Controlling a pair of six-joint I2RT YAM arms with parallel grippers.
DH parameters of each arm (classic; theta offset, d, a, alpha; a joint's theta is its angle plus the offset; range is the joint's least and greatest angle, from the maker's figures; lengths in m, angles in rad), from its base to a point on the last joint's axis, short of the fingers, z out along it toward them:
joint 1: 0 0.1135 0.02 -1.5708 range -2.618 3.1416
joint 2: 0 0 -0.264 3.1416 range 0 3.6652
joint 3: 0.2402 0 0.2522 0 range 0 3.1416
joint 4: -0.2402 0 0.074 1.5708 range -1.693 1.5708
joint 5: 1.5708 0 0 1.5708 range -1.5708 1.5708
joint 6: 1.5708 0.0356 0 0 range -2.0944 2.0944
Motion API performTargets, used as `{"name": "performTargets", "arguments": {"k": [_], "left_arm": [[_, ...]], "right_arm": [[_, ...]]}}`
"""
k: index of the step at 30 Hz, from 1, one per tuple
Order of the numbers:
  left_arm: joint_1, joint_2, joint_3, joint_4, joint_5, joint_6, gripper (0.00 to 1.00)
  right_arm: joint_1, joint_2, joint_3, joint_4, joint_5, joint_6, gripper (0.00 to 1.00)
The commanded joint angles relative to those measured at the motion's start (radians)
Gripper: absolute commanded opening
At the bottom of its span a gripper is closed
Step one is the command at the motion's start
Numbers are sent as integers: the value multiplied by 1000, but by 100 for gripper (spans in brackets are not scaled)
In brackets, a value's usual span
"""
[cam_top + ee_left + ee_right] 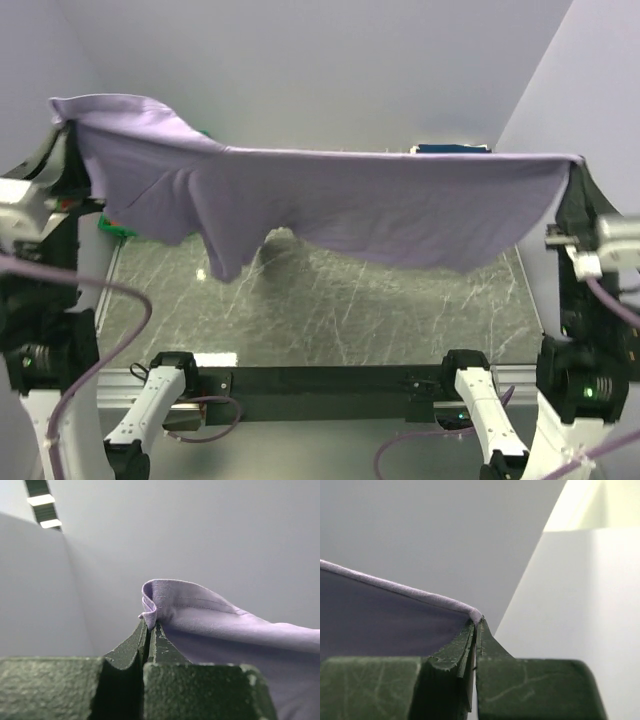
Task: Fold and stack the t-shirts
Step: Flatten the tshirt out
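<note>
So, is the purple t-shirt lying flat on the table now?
No, the purple t-shirt hangs in the air above the table, stretched between the left gripper and the right gripper.

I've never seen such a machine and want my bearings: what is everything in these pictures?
lavender t-shirt: one, pale purple, stretched in the air above the table, a sleeve hanging at left.
navy cloth: one, dark blue, far right of the table, mostly hidden behind the shirt.
green thing: one, green, left side, mostly hidden; cannot tell what.
table: one, dark marbled, under the shirt.
cables: several, purple, near the arm bases.
left tool: one, dark, shut on the shirt's left end.
right tool: one, dark, shut on the shirt's right end.
</note>
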Motion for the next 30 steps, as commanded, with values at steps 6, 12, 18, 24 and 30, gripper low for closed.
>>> {"name": "performTargets", "arguments": {"k": [6, 12, 18, 24, 30], "left_arm": [[8, 88, 292, 9, -83, 87, 1], [8, 157, 300, -85, -27, 118, 1], [8, 107, -91, -120, 64, 155, 1], [8, 103, -476, 11, 102, 164, 1], [8, 224, -680, 127, 180, 225, 1]], "right_arm": [[-2, 45, 167, 57, 136, -21, 0], [-2, 161, 215, 17, 107, -52, 0], [-2, 203, -69, 29, 16, -101, 0], [2, 286, -365, 89, -59, -124, 0], [39, 448, -531, 181, -79, -182, 0]]}}
